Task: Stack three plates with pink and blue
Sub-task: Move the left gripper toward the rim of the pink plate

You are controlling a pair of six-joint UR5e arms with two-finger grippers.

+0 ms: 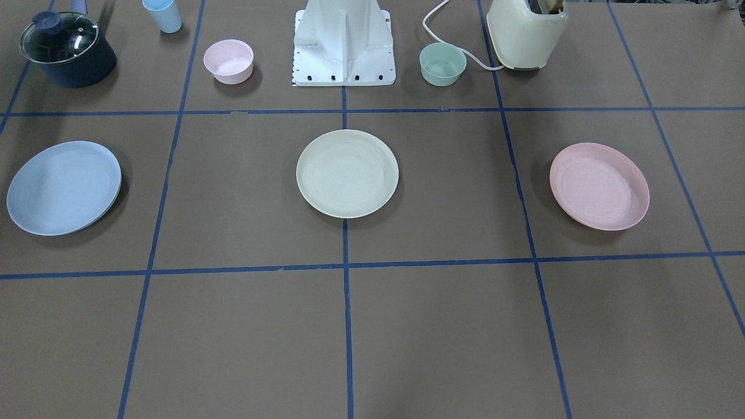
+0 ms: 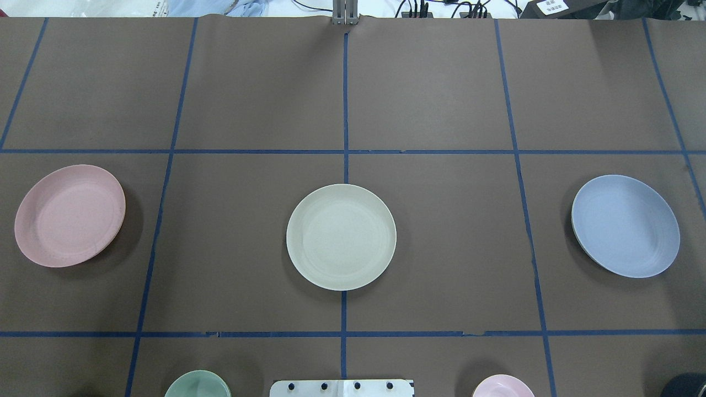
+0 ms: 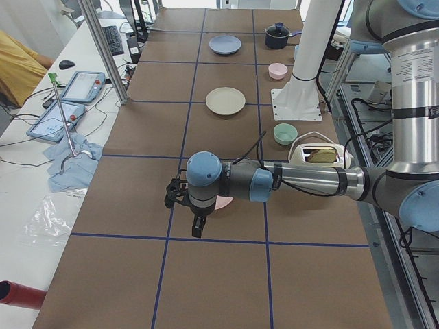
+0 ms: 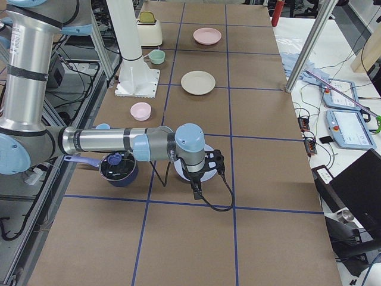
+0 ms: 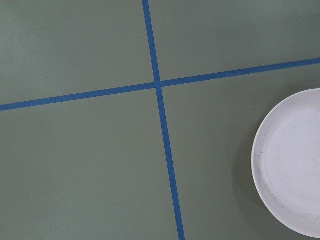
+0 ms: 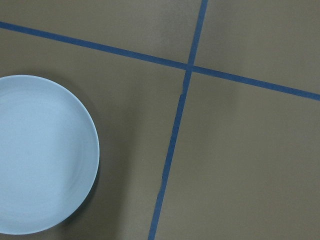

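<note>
Overhead exterior view: a pale pink round shallow matte plate point(image 2: 70, 215), a cream-white round shallow matte plate point(image 2: 341, 237) and a light blue round shallow matte plate point(image 2: 625, 226) are laid in one row on the brown table point(image 2: 441, 220) marked with blue tape lines. They are well apart, pink at the robot's left, cream in the middle, blue at the right, and none is stacked. The left gripper point(image 3: 197, 226) is seen only from the left side, above the pale pink plate. The right gripper point(image 4: 194, 182) is seen only from the right side, above the light blue plate. Whether either is spread or pressed together cannot be told.
</note>
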